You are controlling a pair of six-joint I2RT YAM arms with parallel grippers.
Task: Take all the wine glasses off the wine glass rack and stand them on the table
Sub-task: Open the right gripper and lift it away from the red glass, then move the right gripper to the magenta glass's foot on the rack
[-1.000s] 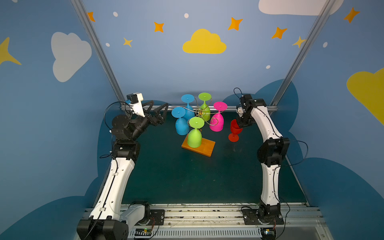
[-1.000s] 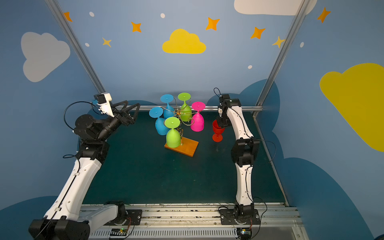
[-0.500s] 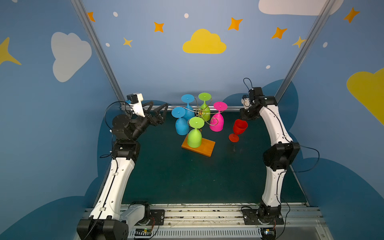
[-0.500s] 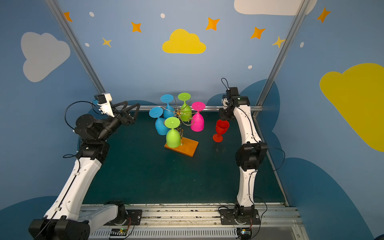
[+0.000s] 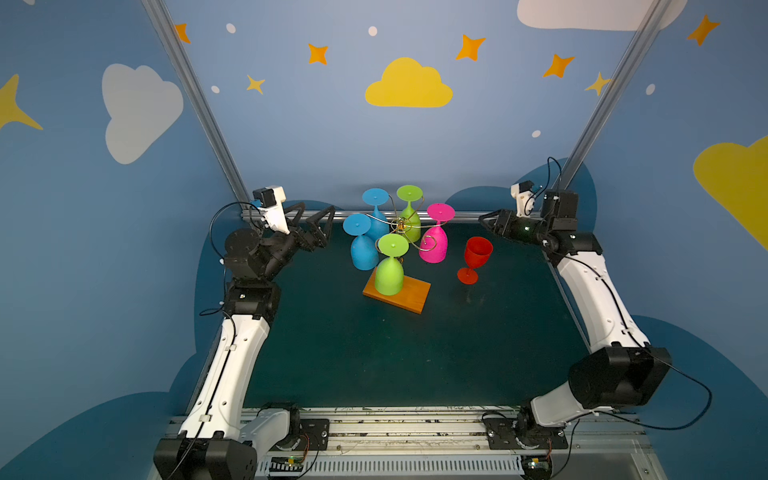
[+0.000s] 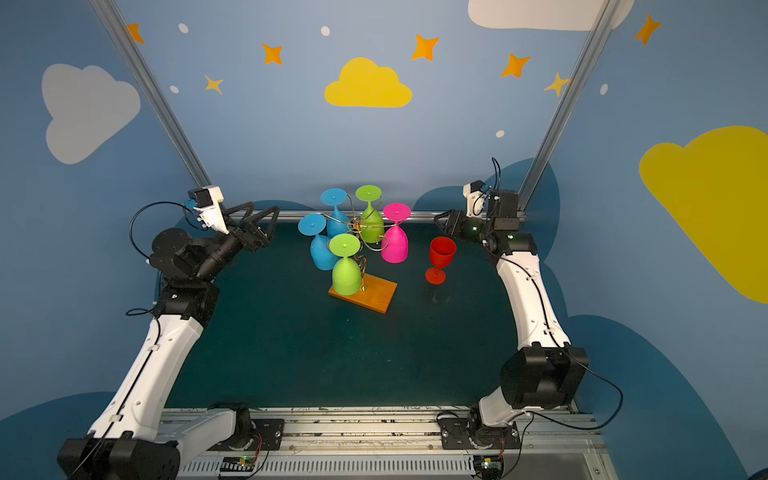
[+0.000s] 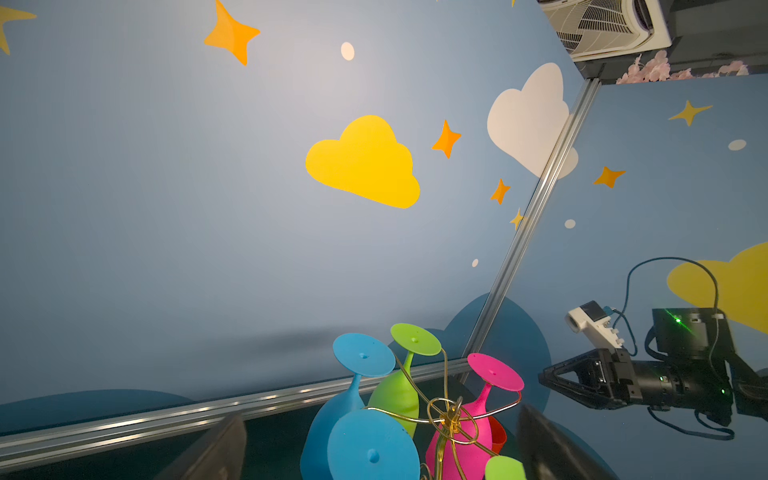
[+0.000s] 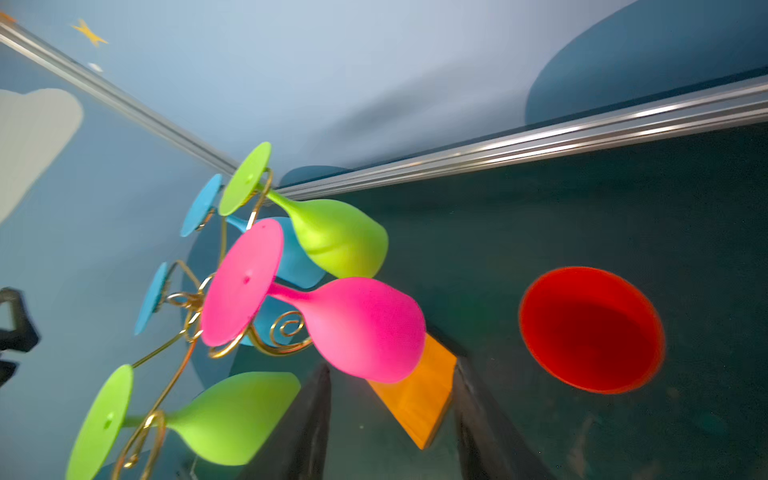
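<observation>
The wine glass rack (image 5: 409, 297), gold wire on an orange wooden base (image 6: 376, 295), stands mid-table. From its arms hang two blue glasses (image 5: 363, 249), two green ones (image 5: 389, 270) and a pink one (image 5: 434, 245), all bowl down. A red wine glass (image 5: 477, 253) (image 6: 441, 252) (image 8: 590, 328) stands upright on the mat just right of the rack, off it and untouched. My right gripper (image 5: 484, 220) (image 8: 392, 374) hovers open and empty behind and to the right of it. At the back left, my left gripper (image 5: 318, 212) (image 7: 380, 419) is open, level with the rack's top.
A metal rail (image 5: 465, 215) runs along the back edge of the dark green mat (image 5: 374, 353). Slanted corner posts (image 5: 199, 104) rise behind each arm. The blue walls stand close on both sides.
My right gripper has risen up off the red wine glass, its jaws opening wider. The glass stays standing on the mat. The left arm has not moved.
</observation>
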